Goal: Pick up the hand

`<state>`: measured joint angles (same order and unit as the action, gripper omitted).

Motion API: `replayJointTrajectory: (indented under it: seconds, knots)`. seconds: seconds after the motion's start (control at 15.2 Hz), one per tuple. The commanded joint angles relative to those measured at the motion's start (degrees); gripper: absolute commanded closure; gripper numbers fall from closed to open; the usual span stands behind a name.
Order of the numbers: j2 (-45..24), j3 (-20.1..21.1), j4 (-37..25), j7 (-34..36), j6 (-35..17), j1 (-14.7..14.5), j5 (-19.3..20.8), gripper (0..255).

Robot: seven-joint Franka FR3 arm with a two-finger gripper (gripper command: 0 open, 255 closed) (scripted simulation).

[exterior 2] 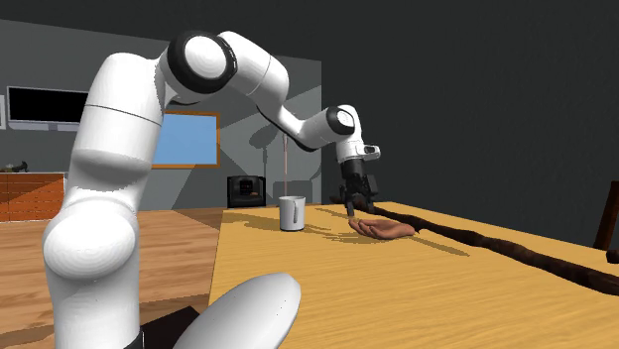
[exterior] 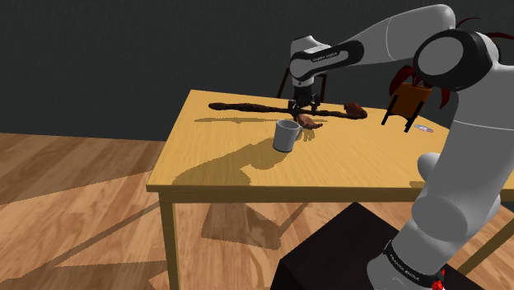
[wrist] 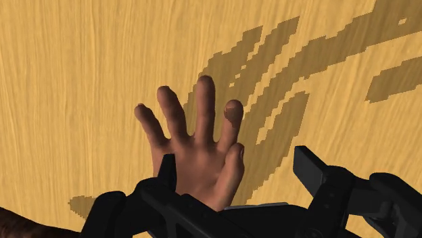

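We find writing in two places on the white arm (exterior: 461, 165): a pale line on the link just above the wrist and another on the dark band near the base. Both are too small for us to read.

The black hand (wrist: 237, 163) is open, its two fingers (wrist: 310, 165) standing well apart and closed on nothing. The model hand (wrist: 196, 152), brown-skinned, lies flat on the wooden surface (wrist: 67, 81) with its digits spread and pointing away from the black hand. It sits partly between the fingers, close against one and clear of the other. Whether the near one touches it we cannot tell, and its wrist end is hidden behind the black hand's body.

In the shoulder view the black hand hangs just above the model hand, near the middle of the surface. A white mug (exterior: 286, 135) stands upright just beside the model hand, on the side nearer the front edge. We cannot make out whether anything is in it.

Beyond them a long dark brown strip (exterior: 247, 106) runs along the far side of the surface. What it is we cannot say, and the second exterior view cuts it off at the right edge. A chair (exterior: 406, 100) past the surface is partly covered by the arm, and a small pale item (exterior: 422, 128) near it is too small to identify.
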<state>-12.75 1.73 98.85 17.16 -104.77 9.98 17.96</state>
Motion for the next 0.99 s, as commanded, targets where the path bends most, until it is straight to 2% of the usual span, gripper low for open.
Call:
replayJointTrajectory:
  seconds: [0.0, 0.13, 0.2, 0.79, 0.92]
  knots:
    - [-0.3, -0.1, 1.0, 0.3, -1.3, 0.1, 0.1, 0]
    - [-0.4, -0.1, 1.3, 0.4, -1.7, 0.1, 0.2, 0]
    - [-0.4, -0.1, 1.2, 0.4, -1.6, 0.1, 0.2, 255]
    - [-0.4, -0.1, 1.3, 0.4, -1.7, 0.1, 0.2, 255]
    - [-0.1, 0.0, 0.3, 0.0, -0.4, 0.1, 0.0, 255]
